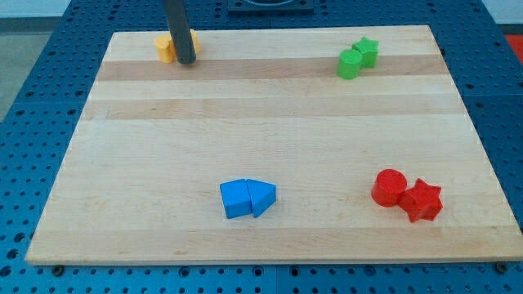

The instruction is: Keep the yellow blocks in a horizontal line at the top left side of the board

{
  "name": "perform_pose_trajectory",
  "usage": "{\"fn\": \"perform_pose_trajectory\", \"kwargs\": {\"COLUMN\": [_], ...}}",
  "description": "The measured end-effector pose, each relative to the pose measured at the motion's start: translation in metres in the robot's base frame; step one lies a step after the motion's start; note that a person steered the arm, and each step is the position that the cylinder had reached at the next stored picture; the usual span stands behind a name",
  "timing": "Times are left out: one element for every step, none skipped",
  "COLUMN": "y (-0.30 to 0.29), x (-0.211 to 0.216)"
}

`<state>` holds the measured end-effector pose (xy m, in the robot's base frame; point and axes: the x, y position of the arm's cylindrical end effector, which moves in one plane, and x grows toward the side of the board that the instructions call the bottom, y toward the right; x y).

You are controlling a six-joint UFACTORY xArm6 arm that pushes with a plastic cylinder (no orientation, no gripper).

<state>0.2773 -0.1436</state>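
Observation:
Two yellow blocks sit side by side at the top left edge of the wooden board (pixel 270 122). The left yellow block (pixel 165 47) shows well; the right yellow block (pixel 195 41) is mostly hidden behind the rod, so its shape cannot be made out. My tip (pixel 185 61) stands between them, just below their line, touching or nearly touching both.
A green cylinder (pixel 350 64) and a green star (pixel 366 51) touch at the top right. A blue cube (pixel 235 198) and a blue triangular block (pixel 262 196) touch at the bottom centre. A red cylinder (pixel 389 187) and a red star (pixel 422 200) touch at the bottom right.

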Motion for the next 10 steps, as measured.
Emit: {"fn": "perform_pose_trajectory", "kwargs": {"y": [0.047,0.047,0.022,-0.042,-0.057,-0.028,-0.023,-0.014,0.003,0.019], "x": [-0.013,-0.081,-0.085,-0.086,-0.071,-0.058,-0.058,-0.046,-0.034,-0.024]}}
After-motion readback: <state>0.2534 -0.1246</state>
